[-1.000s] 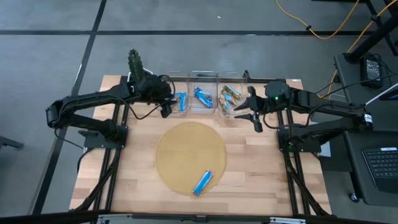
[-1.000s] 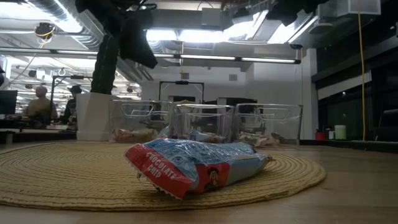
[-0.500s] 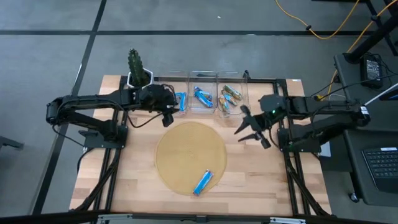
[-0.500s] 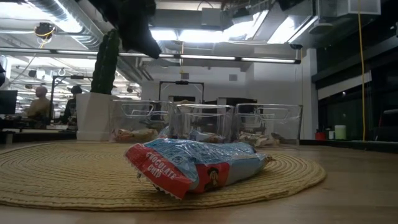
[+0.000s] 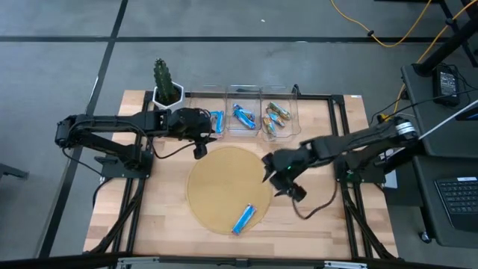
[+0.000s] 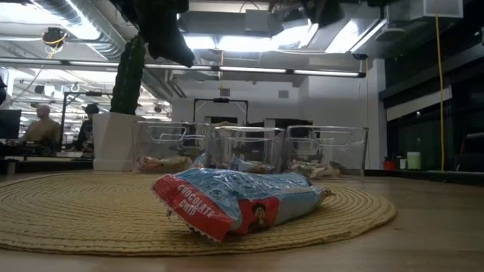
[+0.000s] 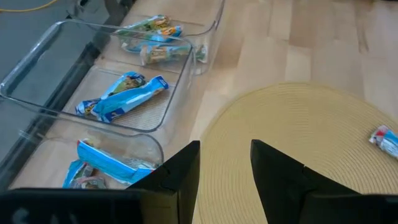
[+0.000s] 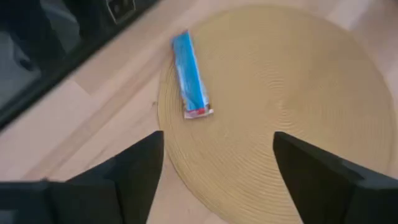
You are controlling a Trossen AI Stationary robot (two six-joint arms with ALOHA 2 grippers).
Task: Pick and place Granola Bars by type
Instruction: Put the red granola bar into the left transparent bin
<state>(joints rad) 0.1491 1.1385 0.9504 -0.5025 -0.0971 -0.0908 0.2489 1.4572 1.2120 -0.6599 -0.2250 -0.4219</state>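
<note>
One bright blue granola bar (image 5: 244,218) lies flat on the round woven mat (image 5: 224,175), near the mat's near edge; it also shows in the right wrist view (image 8: 191,74) and the low view (image 6: 242,200). More bars lie in three clear bins along the far edge. My right gripper (image 5: 281,181) hangs open over the mat's right edge, up and to the far right of the lone bar (image 8: 217,180). My left gripper (image 5: 199,146) stands open with nothing between its fingers, at the mat's far left edge beside the left bin (image 7: 225,180).
The left bin (image 5: 216,122) and the middle bin (image 5: 243,117) hold blue bars; the right bin (image 5: 275,119) holds brown and green ones. A potted cactus (image 5: 166,82) stands at the far left corner. Bare wood lies on both sides of the mat.
My right gripper has swung away from the right bin toward the near edge and the left, and now hangs over the mat's right edge. My left gripper has drifted a little toward the near edge, away from the left bin. The bar on the mat has not moved.
</note>
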